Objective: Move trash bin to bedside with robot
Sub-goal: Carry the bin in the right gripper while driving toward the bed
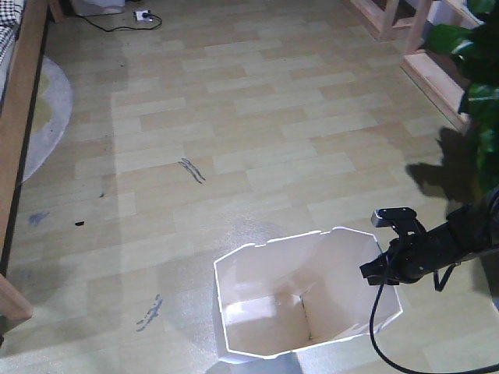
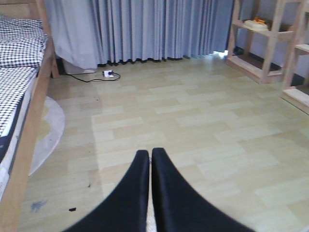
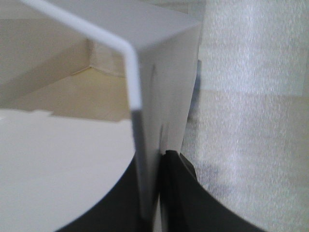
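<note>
Bedroom; the wood-look floor [image 1: 257, 117] is serving as the surface. The trash bin [image 1: 265, 288] is standing upright at bottom centre, mouth up, w/ nothing inside. The R pincer [image 1: 382, 269] is pinching the bin's right wall at the rim, one finger inside and one outside. The L pincer [image 2: 150, 162] is idling w/ fingers pressed together, holding nothing. The bed [image 1: 19, 93] is lying to the bin's left, well apart. The R arm is nearer, so the coming drag is likely heading leftward.

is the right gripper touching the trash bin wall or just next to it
Touching. The right wrist view shows the trash bin wall running down between the right gripper's black fingers, with the outer finger pressed against it.
</note>
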Tool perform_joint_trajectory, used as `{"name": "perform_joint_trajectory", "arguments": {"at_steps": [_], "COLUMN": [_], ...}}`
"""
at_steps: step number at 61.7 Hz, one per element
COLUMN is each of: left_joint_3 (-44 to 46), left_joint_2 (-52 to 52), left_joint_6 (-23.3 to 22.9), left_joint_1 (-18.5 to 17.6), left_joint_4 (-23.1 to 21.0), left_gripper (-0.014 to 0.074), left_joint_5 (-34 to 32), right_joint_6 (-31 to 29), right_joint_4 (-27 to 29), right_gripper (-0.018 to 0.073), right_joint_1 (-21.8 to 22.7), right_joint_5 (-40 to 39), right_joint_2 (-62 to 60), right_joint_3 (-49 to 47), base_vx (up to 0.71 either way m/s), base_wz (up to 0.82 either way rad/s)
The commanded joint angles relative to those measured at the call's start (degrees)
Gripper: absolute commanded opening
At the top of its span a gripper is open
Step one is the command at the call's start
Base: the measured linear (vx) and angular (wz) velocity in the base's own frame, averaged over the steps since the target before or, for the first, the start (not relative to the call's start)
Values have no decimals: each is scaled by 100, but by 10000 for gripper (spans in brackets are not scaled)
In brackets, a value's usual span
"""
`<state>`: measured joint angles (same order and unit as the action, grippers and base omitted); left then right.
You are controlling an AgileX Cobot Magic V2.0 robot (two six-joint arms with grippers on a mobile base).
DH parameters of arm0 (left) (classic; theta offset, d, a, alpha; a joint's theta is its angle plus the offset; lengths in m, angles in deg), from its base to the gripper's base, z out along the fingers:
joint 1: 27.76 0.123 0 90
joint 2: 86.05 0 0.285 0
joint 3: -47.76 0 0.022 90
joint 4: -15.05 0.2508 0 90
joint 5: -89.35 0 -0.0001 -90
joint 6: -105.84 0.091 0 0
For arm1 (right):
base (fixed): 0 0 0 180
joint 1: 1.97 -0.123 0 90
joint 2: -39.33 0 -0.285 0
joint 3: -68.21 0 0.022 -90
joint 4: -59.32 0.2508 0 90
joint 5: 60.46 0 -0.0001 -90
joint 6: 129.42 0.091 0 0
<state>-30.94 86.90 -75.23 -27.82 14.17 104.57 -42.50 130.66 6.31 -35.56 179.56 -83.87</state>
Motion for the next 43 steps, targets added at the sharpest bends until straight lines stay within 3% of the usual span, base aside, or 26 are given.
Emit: {"name": "perform_joint_trajectory", "arguments": {"at_steps": [1,43], "left_joint_3": [-107,-107], "left_joint_2": [80,80], "left_joint_6": [-25,-25], "left_joint_1": [-12,-12], "left_joint_4": [-21,-21], "left_gripper": [-7,-7], "left_joint_5": [-398,-398], "right_joint_6": [39,39], "right_joint_4": [239,239], "right_gripper": [-6,-6], "right_joint_1": [34,34], "right_joint_5": [1114,1107], "right_joint_2": [-415,-415], "right_joint_3": [-63,-63], "base_vx": [30,29], "base_wz": [19,13]}}
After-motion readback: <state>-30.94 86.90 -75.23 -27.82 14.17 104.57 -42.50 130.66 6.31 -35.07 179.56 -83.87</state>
